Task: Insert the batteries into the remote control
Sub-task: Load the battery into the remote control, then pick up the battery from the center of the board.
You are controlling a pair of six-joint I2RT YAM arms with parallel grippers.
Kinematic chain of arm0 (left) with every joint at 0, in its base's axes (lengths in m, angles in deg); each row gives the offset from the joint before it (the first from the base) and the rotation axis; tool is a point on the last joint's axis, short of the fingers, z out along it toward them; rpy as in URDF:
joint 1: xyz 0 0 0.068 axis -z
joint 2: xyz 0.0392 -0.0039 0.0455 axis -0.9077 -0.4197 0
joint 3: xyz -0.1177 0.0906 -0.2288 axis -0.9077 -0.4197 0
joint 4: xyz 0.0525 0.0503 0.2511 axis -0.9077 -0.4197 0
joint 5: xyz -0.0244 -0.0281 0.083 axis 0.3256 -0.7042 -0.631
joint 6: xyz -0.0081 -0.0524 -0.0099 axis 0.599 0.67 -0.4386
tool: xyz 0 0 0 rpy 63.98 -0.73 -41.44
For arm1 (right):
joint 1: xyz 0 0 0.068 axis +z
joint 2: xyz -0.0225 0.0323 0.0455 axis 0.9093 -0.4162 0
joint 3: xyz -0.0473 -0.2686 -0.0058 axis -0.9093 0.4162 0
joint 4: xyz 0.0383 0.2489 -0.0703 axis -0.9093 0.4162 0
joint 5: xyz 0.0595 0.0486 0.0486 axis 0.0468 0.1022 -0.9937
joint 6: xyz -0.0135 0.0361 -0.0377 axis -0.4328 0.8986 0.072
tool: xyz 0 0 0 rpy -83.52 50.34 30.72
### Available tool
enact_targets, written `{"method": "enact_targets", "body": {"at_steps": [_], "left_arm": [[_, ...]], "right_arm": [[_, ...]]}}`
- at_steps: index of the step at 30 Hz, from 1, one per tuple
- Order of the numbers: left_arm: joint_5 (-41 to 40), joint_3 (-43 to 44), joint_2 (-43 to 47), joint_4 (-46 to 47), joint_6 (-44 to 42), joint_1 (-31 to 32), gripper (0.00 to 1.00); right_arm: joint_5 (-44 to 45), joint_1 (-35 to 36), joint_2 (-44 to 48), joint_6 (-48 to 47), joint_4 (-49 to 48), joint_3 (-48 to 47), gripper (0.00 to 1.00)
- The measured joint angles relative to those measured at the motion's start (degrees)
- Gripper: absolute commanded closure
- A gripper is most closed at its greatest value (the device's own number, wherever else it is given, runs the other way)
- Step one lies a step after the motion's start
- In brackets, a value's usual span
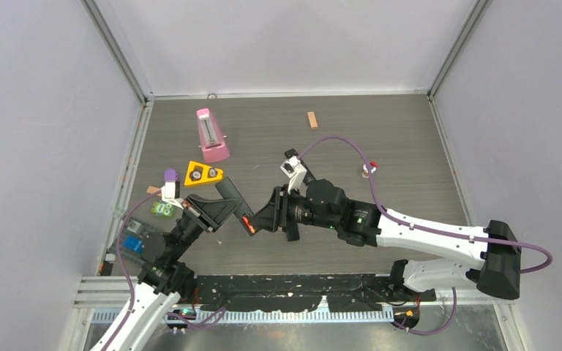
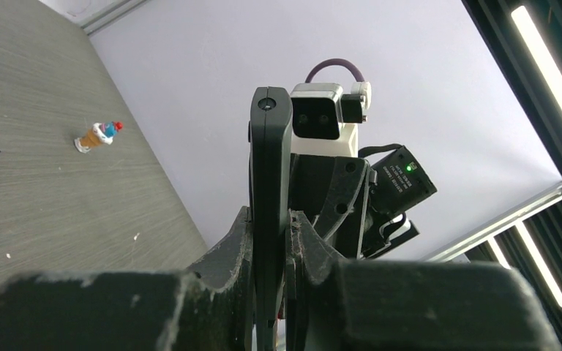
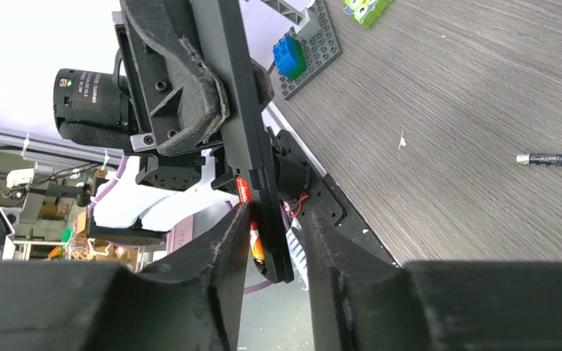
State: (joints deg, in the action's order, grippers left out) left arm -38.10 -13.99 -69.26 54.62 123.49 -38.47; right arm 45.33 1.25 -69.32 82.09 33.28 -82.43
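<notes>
My left gripper point(image 2: 272, 245) is shut on the black remote control point(image 2: 269, 175) and holds it edge-on above the table; from above, the remote point(image 1: 232, 202) slants down to the right. A red-and-orange battery point(image 3: 246, 196) lies along the remote's point(image 3: 238, 110) lower end, also seen from above as a red battery point(image 1: 247, 222). My right gripper point(image 3: 271, 238) straddles that end. Its left finger point(image 3: 223, 252) lies against the battery, and a narrow gap shows between the right finger point(image 3: 322, 256) and the remote. Another dark battery point(image 3: 549, 159) lies loose on the table.
On the table stand a pink wedge-shaped object point(image 1: 211, 135), a yellow triangular block point(image 1: 203, 174), a small wooden block point(image 1: 312, 120), a tiny figure point(image 1: 368, 169), a green toy point(image 1: 163, 209) and a blue brick point(image 1: 133, 243) on a grey plate. Side walls enclose the table.
</notes>
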Motion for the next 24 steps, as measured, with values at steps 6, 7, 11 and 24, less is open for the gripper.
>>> {"method": "enact_targets", "body": {"at_steps": [6,7,11,24], "left_arm": [[-1.29,0.00,2.67,-3.10,-2.27,0.00,1.00],[-1.66,0.00,3.28,-4.22,-3.15,0.00,1.00],[-3.85,0.74,5.38,-11.61,-7.15,0.00,1.00],[-25.29,15.06,8.22,-51.76,-19.58,0.04,1.00]], "right_arm": [[1.88,0.09,0.24,0.28,2.49,0.00,0.37],[2.19,0.15,0.42,0.31,2.84,0.00,0.36],[3.63,0.26,2.14,-0.24,5.05,0.00,0.35],[14.21,0.24,-7.87,0.74,15.91,-5.73,0.36]]}}
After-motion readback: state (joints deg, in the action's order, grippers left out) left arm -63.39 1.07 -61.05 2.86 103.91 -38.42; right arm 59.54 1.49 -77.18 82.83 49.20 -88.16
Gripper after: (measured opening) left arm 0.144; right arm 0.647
